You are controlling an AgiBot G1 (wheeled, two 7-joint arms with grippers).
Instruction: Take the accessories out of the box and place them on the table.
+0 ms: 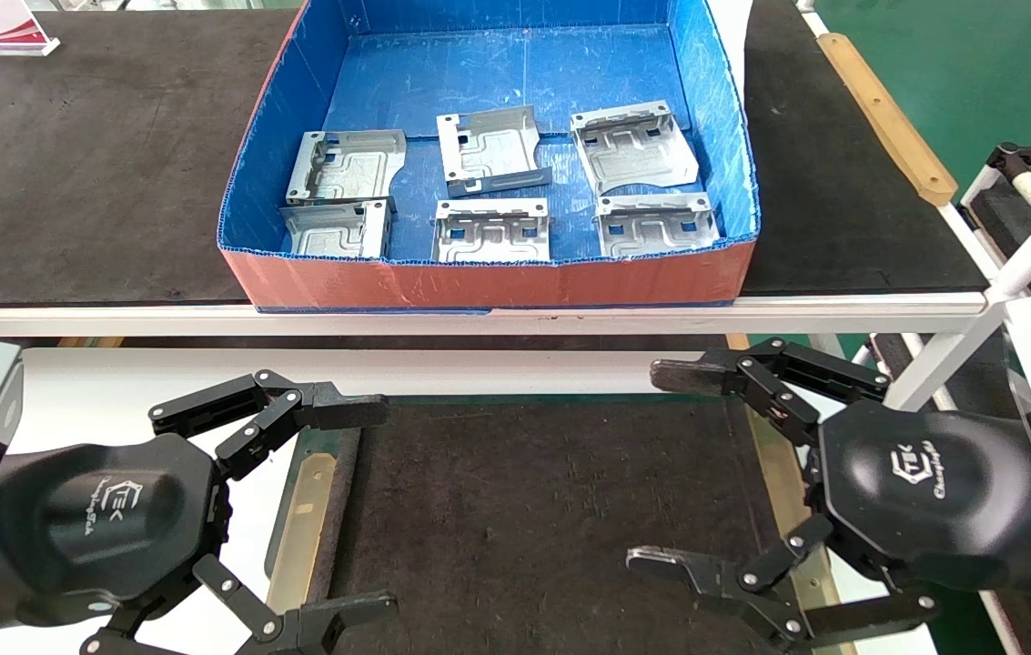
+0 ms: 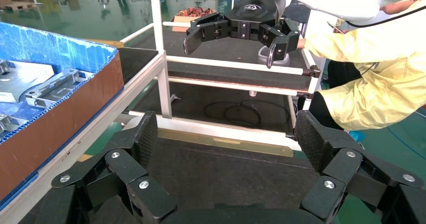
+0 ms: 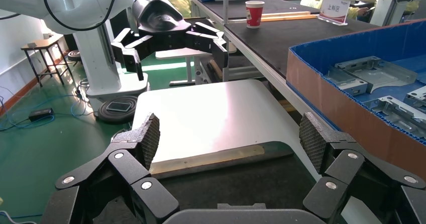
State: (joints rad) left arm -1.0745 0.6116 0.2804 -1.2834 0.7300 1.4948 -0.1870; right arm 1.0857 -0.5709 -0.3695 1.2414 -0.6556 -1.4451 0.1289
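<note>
Both hands, left (image 1: 347,505) and right (image 1: 670,464), hover wide open and empty (over the bench (image 1: 524,509)); reaching for the plates (image 1: 490,229) at 12 o'clock could snag the box (image 1: 497,277) wall.

This looks like a factory or workshop. It has a shiny green floor (image 3: 60,148), long work benches (image 3: 281,33), another robot arm (image 3: 65,3), and workers in yellow coats (image 2: 371,78) close by.
</note>
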